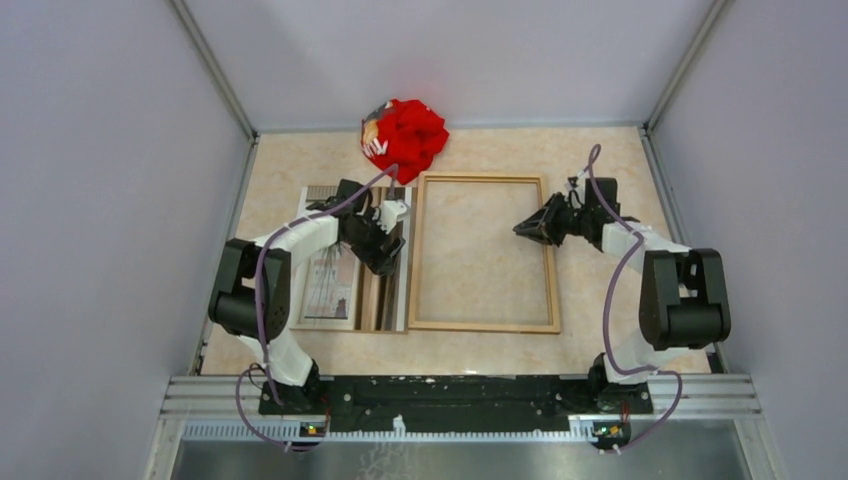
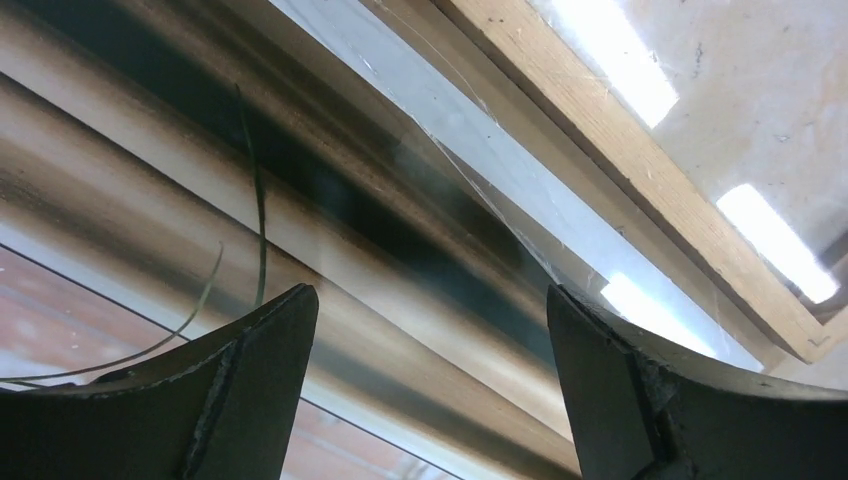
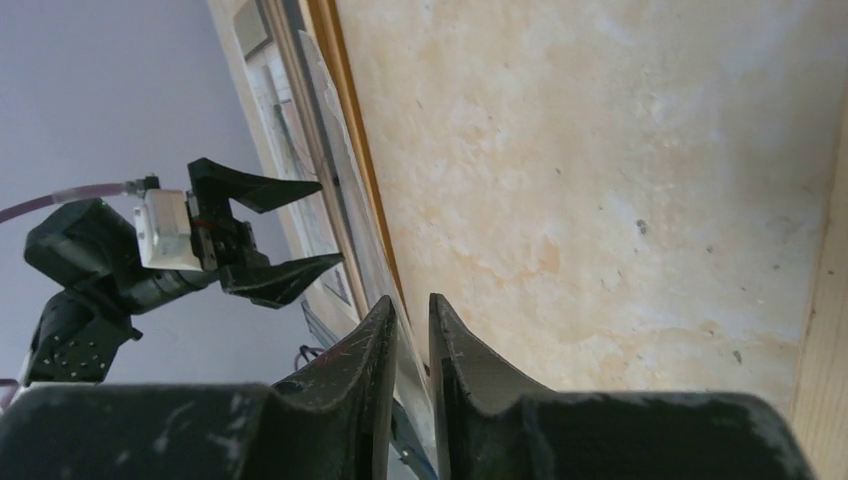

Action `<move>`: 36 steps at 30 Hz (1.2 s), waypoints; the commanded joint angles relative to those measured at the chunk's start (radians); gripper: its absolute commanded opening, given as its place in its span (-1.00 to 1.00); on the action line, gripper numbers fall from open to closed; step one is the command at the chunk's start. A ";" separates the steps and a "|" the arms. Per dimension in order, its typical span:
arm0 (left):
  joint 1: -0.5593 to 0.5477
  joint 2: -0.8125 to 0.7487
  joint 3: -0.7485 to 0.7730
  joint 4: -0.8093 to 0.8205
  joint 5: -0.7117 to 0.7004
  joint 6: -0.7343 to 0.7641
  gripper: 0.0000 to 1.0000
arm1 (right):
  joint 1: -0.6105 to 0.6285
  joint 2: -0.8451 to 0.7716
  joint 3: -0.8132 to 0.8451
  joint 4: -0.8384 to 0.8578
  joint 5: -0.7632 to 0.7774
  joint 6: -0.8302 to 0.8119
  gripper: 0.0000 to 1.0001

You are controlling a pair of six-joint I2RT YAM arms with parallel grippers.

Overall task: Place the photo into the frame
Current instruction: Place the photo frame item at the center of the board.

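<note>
One left end effector [image 2: 430, 298] spread over photo [image 1: 330, 285], frame [image 1: 482, 326] just beside

The left gripper [image 1: 386, 248] hangs spread wide just left of the frame [image 1: 485, 326]. The right gripper [image 1: 526, 229], nearly closed, is above its right side.

right gripper [image 3: 411, 305] pinched nearly together | left gripper [image 3: 330, 222] spread, seemingly beside frame [image 3: 352, 120]
</note>
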 commanded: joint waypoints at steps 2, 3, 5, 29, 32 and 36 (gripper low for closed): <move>-0.006 0.022 -0.016 0.049 -0.032 -0.008 0.80 | -0.017 0.010 -0.077 0.117 0.003 0.012 -0.61; -0.006 0.024 -0.019 0.052 -0.040 -0.008 0.79 | -0.020 0.012 -0.086 0.123 0.006 0.014 -0.61; -0.006 0.020 -0.025 0.056 -0.050 -0.006 0.78 | -0.026 0.017 -0.102 0.140 0.010 0.018 -0.61; -0.006 0.004 -0.019 0.033 -0.038 -0.017 0.77 | -0.029 -0.114 -0.324 0.158 0.023 0.050 0.19; -0.005 0.003 -0.015 0.026 -0.037 -0.015 0.77 | -0.026 -0.165 -0.332 0.073 0.061 0.012 0.30; -0.006 0.000 -0.015 0.023 -0.041 -0.014 0.76 | -0.004 -0.212 -0.324 -0.076 0.136 -0.037 0.41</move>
